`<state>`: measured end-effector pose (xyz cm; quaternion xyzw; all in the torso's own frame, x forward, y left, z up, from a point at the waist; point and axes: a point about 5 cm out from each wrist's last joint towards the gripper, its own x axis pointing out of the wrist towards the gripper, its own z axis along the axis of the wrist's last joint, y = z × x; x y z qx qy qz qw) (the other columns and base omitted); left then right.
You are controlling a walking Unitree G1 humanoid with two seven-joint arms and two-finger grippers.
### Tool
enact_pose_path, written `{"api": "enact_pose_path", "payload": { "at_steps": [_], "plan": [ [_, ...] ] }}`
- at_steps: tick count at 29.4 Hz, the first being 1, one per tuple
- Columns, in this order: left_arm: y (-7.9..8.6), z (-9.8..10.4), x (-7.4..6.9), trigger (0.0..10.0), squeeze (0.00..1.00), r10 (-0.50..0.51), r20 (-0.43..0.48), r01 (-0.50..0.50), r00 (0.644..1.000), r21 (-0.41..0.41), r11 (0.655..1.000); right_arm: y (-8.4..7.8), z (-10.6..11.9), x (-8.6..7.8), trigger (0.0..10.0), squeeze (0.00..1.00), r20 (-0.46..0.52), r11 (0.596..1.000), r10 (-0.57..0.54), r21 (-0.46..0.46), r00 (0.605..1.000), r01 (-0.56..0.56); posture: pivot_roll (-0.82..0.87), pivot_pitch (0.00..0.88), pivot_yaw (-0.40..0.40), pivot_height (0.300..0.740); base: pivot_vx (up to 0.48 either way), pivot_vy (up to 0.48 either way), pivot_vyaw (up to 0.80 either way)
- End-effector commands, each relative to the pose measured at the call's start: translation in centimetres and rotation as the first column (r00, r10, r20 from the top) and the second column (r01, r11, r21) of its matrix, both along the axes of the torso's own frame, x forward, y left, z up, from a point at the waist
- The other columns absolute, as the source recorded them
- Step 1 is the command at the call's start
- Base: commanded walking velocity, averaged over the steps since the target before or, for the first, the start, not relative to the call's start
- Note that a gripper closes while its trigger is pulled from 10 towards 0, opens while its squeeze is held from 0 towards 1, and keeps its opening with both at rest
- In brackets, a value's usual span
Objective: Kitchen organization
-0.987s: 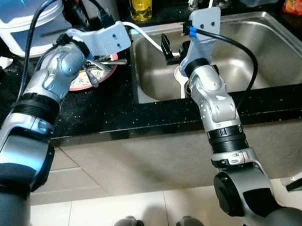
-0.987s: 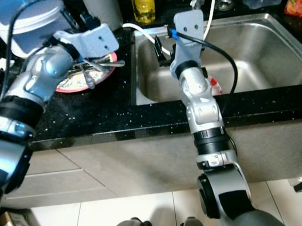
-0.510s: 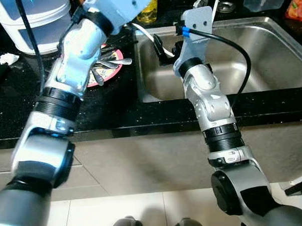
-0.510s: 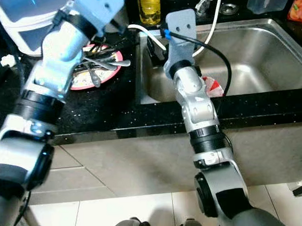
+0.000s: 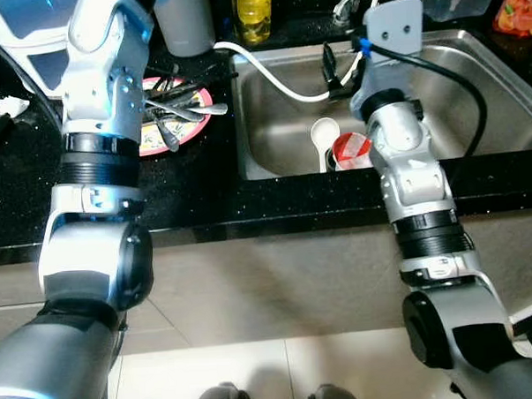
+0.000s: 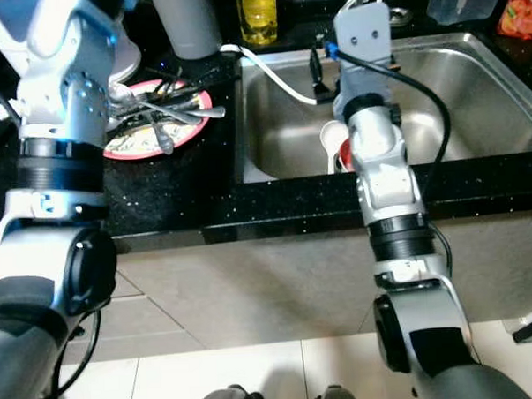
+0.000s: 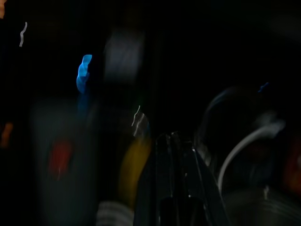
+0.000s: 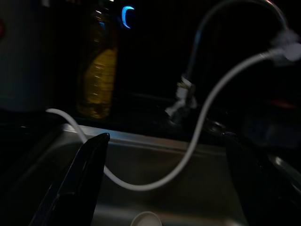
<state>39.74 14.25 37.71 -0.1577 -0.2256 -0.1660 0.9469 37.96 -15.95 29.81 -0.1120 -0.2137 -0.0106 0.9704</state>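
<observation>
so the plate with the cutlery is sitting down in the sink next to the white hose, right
Not quite. The plate with the cutlery sits on the black counter to the left of the sink, not in it. The white hose does run into the sink. The right eye view shows this.

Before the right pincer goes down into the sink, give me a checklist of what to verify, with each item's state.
1. Right pincer open: ok, its two black fingers stand wide apart over the sink.
2. Targets in view: ok, a white spoon and a red-and-white item lie in the basin near the front wall.
3. Path free: not ok, the white hose loops across the basin by the pincer.
4. Left pincer state: cannot tell, the view is dark and blurred.
5. Plate of cutlery steady on the counter: ok.
6. What the red-and-white item is: cannot tell.
</observation>
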Motion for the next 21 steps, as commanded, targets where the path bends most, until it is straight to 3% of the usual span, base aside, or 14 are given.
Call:
{"api": "enact_pose_path", "payload": {
  "at_steps": [1, 3, 4, 8, 16, 17, 18, 19, 20, 21],
  "plan": [
    [0.9, -3.7, 1.4, 10.0, 0.0, -0.034, -0.235, 0.011, 0.971, -0.1, 0.995, -0.2, -0.1, 0.1, 10.0, 0.0, -0.013, 1.0, 0.005, 0.03, 1.0, -0.005, 0.08, 0.071, 0.08, 0.74, 0.0, 0.0, 0.0],
    [0.9, -3.7, 1.4, 10.0, 0.0, -0.034, -0.235, 0.011, 0.971, -0.1, 0.995, -0.2, -0.1, 0.1, 10.0, 0.0, -0.013, 1.0, 0.005, 0.03, 1.0, -0.005, 0.08, 0.071, 0.08, 0.74, 0.0, 0.0, 0.0],
    [0.7, -5.1, 1.7, 10.0, 0.0, -0.061, -0.304, 0.025, 0.951, -0.12, 0.992, -0.1, -0.1, 0.1, 10.0, 0.0, -0.017, 0.999, 0.017, 0.044, 1.0, -0.017, 0.07, 0.071, 0.084, 0.74, 0.0, 0.0, 0.0],
    [0.6, -6.0, 1.9, 10.0, 0.0, -0.08, -0.346, 0.036, 0.935, -0.131, 0.991, 0.1, -0.1, 0.1, 10.0, 0.0, -0.018, 0.998, 0.025, 0.051, 1.0, -0.024, 0.07, 0.071, 0.084, 0.74, 0.0, 0.0, 0.0],
    [-1.6, -8.9, 2.2, 10.0, 0.0, -0.221, -0.456, 0.195, 0.862, -0.103, 0.975, 2.1, 0.3, -0.1, 10.0, 0.0, 0.008, 0.99, 0.109, 0.086, 0.994, -0.109, 0.09, 0.092, 0.082, 0.74, 0.0, 0.0, 0.0],
    [-1.9, -9.1, 2.3, 10.0, 0.13, -0.23, -0.469, 0.204, 0.853, -0.106, 0.973, 2.3, 0.3, -0.1, 10.0, 0.0, 0.009, 0.989, 0.118, 0.088, 0.993, -0.118, 0.09, 0.092, 0.082, 0.74, 0.0, 0.0, 0.0],
    [-1.9, -9.1, 2.3, 10.0, 0.13, -0.23, -0.469, 0.204, 0.853, -0.106, 0.973, 2.3, 0.3, -0.1, 10.0, 0.0, 0.009, 0.989, 0.118, 0.088, 0.993, -0.118, 0.09, 0.092, 0.082, 0.74, 0.0, 0.0, 0.0],
    [-2.2, -9.3, 2.3, 10.0, 0.8, -0.242, -0.475, 0.219, 0.846, -0.106, 0.97, 2.5, 0.3, -0.1, 10.0, 0.0, 0.011, 0.988, 0.129, 0.088, 0.992, -0.129, 0.09, 0.091, 0.083, 0.74, 0.0, 0.0, 0.0],
    [-2.2, -9.3, 2.3, 10.0, 0.8, -0.242, -0.475, 0.219, 0.846, -0.106, 0.97, 2.5, 0.3, -0.1, 10.0, 0.0, 0.011, 0.988, 0.129, 0.088, 0.992, -0.129, 0.09, 0.091, 0.083, 0.74, 0.0, 0.0, 0.0],
    [-2.8, -9.3, 2.3, 10.0, 1.0, -0.27, -0.471, 0.242, 0.84, -0.119, 0.963, 2.7, 0.3, -0.2, 10.0, 0.0, 0.014, 0.986, 0.139, 0.089, 0.99, -0.14, 0.08, 0.091, 0.085, 0.74, 0.0, 0.0, 0.0]
  ]
}}
